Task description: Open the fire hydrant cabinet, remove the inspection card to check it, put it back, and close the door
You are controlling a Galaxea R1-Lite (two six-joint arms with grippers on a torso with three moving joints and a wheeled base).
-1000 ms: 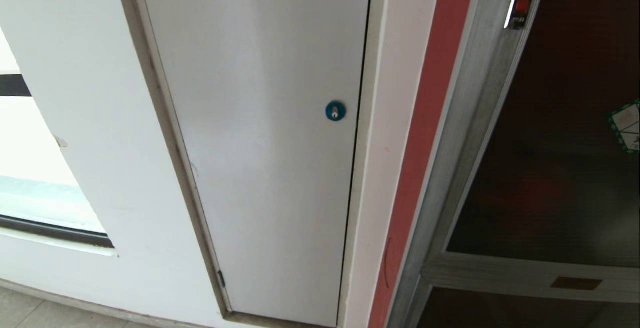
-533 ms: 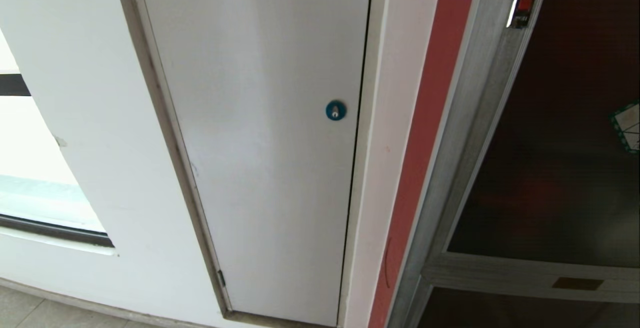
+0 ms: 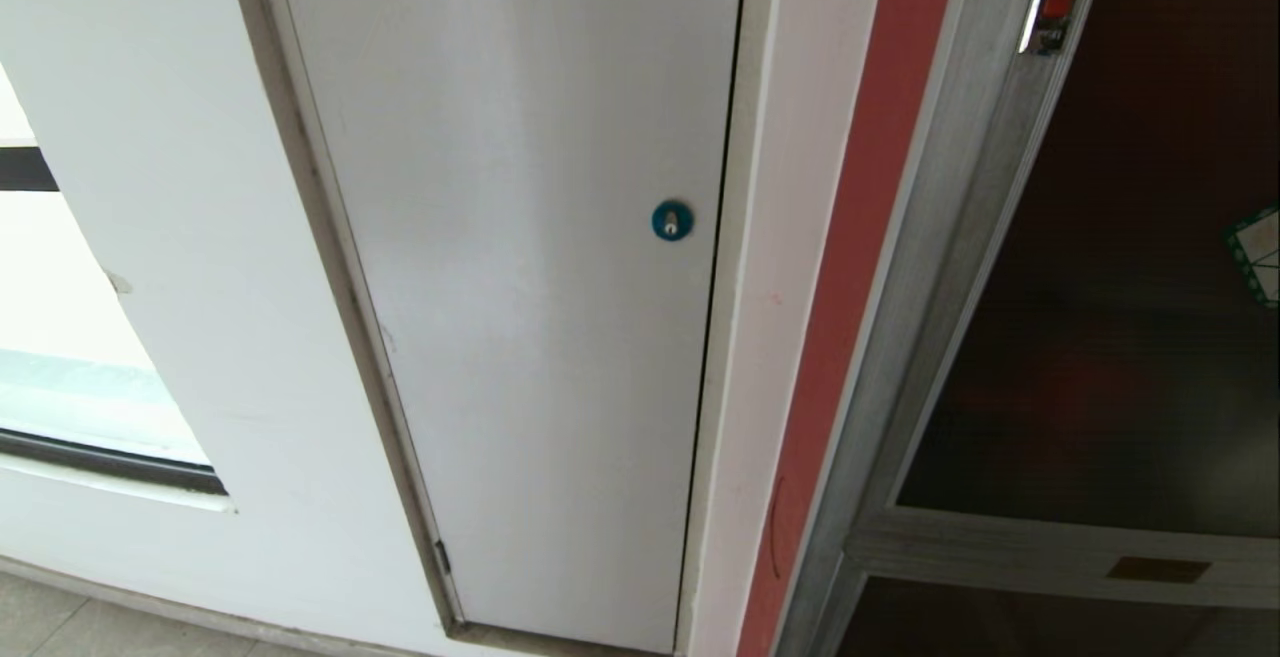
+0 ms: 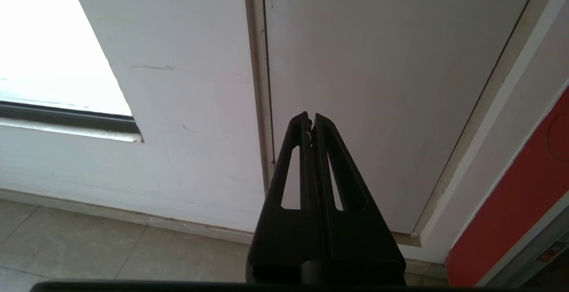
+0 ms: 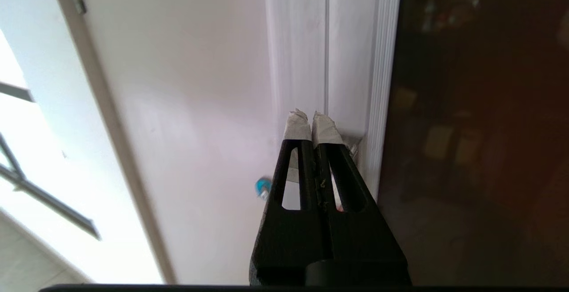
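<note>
The fire hydrant cabinet's silver frame [image 3: 950, 237] runs down the right of the head view. Its door [image 3: 1130, 287], a dark glass pane, lies flush in the frame with a red-marked latch [image 3: 1055, 2] at the top and a green-bordered card [image 3: 1258, 255] at the right edge. The inspection card is only partly in view. Neither arm shows in the head view. My right gripper [image 5: 311, 116], shut with taped tips, points at the frame [image 5: 382, 61] beside the door [image 5: 480, 127]. A bit of the latch [image 5: 358, 145] peeks past its fingertip. My left gripper [image 4: 311, 116] is shut and empty, low before the white panel [image 4: 378, 83].
A plain white panel [image 3: 520, 287] with a round blue lock [image 3: 672, 220] fills the middle, left of a red wall strip [image 3: 850, 287]. A window [image 3: 60, 357] lies at the far left. A smaller dark pane [image 3: 1000, 627] sits below the door. Tiled floor [image 4: 89, 247] lies under the wall.
The head picture has drifted very slightly. The door stays flush in its frame and nothing in that view has moved.
</note>
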